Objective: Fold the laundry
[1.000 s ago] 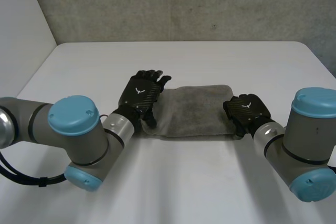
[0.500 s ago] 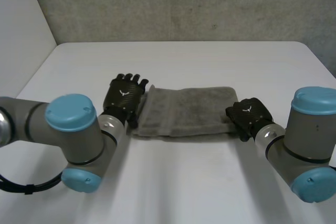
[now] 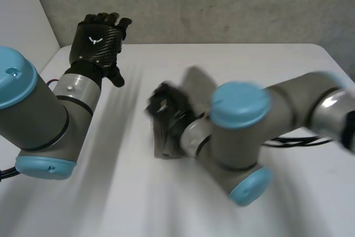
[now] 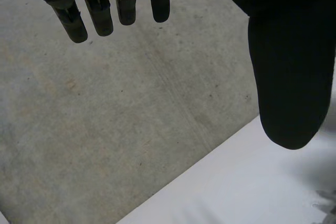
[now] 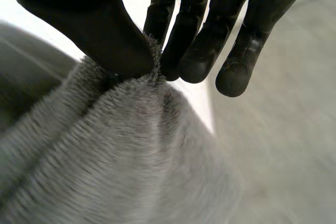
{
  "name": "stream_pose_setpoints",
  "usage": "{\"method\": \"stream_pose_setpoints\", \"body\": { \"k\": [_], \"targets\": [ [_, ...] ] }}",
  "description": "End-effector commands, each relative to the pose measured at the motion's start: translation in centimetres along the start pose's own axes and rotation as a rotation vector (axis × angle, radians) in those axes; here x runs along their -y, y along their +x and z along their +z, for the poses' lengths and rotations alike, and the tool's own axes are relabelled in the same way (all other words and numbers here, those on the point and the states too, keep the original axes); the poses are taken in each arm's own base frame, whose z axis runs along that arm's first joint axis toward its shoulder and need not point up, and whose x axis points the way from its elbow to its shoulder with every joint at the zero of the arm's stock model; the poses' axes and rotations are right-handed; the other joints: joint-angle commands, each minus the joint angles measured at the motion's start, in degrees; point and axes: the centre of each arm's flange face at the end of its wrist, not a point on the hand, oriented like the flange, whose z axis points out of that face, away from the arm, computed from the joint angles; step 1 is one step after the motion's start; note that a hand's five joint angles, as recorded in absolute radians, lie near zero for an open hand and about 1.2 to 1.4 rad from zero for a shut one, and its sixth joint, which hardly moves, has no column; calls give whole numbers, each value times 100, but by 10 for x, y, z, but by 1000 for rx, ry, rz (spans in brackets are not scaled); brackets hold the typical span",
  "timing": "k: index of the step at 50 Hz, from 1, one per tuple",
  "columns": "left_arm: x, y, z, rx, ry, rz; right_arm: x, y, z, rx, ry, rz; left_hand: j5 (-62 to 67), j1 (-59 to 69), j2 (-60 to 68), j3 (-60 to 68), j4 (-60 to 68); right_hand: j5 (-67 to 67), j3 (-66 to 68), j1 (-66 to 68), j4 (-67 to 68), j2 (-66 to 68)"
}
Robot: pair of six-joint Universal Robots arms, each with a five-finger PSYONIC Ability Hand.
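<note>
My right hand [image 5: 89, 19] pinches a bunched edge of the soft grey terry towel [image 5: 131, 171] between the thumb and the fingers [image 5: 191, 51], and the cloth falls away from the pinch in loose ridges. In the head view my right arm reaches across the middle of the white bench [image 3: 266, 59]. The towel is gathered around that hand near the bench's middle, part of it lifted and part lying on the surface. My left hand [image 3: 95, 40] is raised over the far left corner, well apart from the towel, its fingers straight and spread and holding nothing.

I judge this to be mid-fold: one end is lifted across the rest, but no flat, squared fold is laid down yet. I cannot tell how many layers lie under my hand. What remains, as I read it, is to set the pinched edge onto the opposite edge, let go, press the cloth flat, and perhaps fold it once more.
</note>
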Motion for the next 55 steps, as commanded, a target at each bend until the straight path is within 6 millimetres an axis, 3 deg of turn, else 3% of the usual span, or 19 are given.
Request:
{"method": "stream_pose_setpoints", "body": {
  "k": [1, 2, 3, 4, 5, 6, 7, 9, 15, 20, 29, 34, 38, 43, 47, 48, 49, 51, 55],
  "targets": [
    [-12, -3, 1, 7, -34, -109, 4, -45, -6, 145, 19, -25, -179, 27, 57, 54, 54, -1352, -1340, -1053, -1340, -1325],
    [-13, -3, 1, 7, -37, -118, 4, -45, -6, 145, 19, -25, -179, 27, 57, 54, 54, -1369, -1356, -1070, -1356, -1341],
    [-13, -3, 1, 7, -37, -118, 6, -37, -9, 121, 8, -5, -179, 27, 57, 54, 54, -3734, -3721, -3435, -3721, -3706],
    [-13, -2, 1, 4, -38, -121, 6, -37, -9, 121, 8, -4, -179, 27, 57, 54, 54, -3758, -3745, -3458, -3745, -3730],
    [-13, -2, 1, 4, -38, -121, 10, -23, -14, 83, 1, 38, -179, 27, 57, 54, 54, -6039, -6027, -5740, -6027, -6012],
    [-14, -2, 1, 4, -39, -122, 13, -7, -18, 37, 0, 103, -179, 27, 57, 54, 54, -6676, -6664, -6377, -6664, -6649],
    [-16, -1, 2, 3, -41, -122, 13, -7, -18, 36, 0, 104, -179, 27, 57, 54, 54, -6676, -6664, -6377, -6664, -6649],
    [-17, -1, 3, 3, -44, -124, 10, 22, -26, -47, 4, 266, -179, 27, 57, 54, 54, -6676, -6664, -6377, -6664, -6649],
    [-29, 6, 4, -12, -72, -127, 0, 47, -40, -115, -19, 474, -179, 27, 57, 54, 54, -6676, -6664, -6377, -6664, -6649],
    [-49, 17, 2, -34, -127, -155, -38, 64, -47, -169, -108, 703, -179, 27, 57, 54, 54, -6676, -6664, -6377, -6664, -6649],
    [-106, 63, -16, -143, -287, -173, -80, 53, -36, -134, -183, 916, -179, 27, 57, 54, 54, -6676, -6664, -6377, -6664, -6649],
    [-126, 80, -25, -185, -340, -164, -100, 38, -26, -89, -232, 980, -179, 27, 57, 54, 54, -6676, -6664, -6377, -6664, -6649],
    [-125, 83, -26, -192, -339, -162, -111, 29, -24, -59, -297, 997, -179, 27, 57, 54, 54, -6676, -6664, -6377, -6664, -6649],
    [-100, 78, -22, -186, -275, -171, -104, 54, -31, -100, -279, 988, -179, 27, 57, 54, 54, -6676, -6664, -6377, -6664, -6649],
    [-45, 62, -15, -156, -134, -189, -73, 108, -52, -221, -159, 945, -179, 27, 57, 54, 54, -6676, -6664, -6377, -6664, -6649],
    [-25, 53, -13, -140, -84, -194, -73, 108, -52, -221, -158, 945, -179, 27, 57, 54, 54, -6676, -6664, -6377, -6664, -6649],
    [-25, 53, -13, -140, -83, -194, -66, 125, -60, -272, -131, 934, -179, 27, 57, 54, 54, -6676, -6664, -6377, -6664, -6649],
    [22, 32, -12, -105, 19, -205, -61, 144, -69, -345, -114, 922, -179, 27, 57, 54, 54, -6676, -6664, -6377, -6664, -6649],
    [54, 6, -12, -54, 67, -203, -47, 189, -98, -572, -91, 896, -179, 27, 57, 54, 54, -6676, -6664, -6377, -6664, -6649]
  ]
}}
